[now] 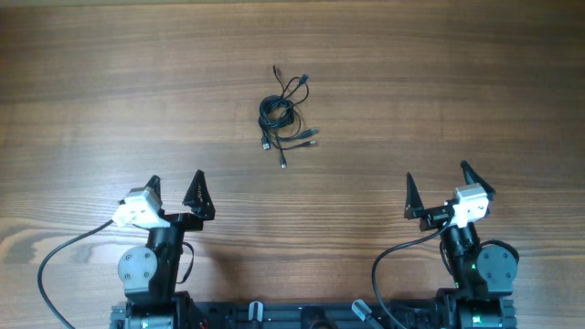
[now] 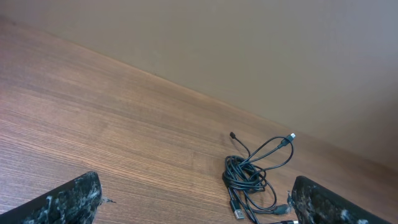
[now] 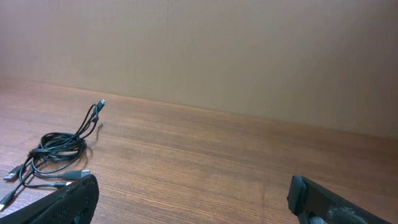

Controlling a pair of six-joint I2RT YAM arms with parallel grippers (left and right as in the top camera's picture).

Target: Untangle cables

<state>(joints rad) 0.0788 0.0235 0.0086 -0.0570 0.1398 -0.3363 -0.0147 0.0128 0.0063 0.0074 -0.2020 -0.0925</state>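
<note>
Cables (image 1: 274,113) lie tangled together on the wooden table (image 1: 91,73).

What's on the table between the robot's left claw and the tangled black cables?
Nothing. In the overhead view, only bare wooden table lies between the open left gripper and the cables.

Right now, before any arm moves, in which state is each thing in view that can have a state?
cables: tangled in one loose coil, lying flat on the table, several plug ends sticking out, not held.
left gripper: open, empty, well apart from the cables.
right gripper: open, empty, well apart from the cables.
</note>
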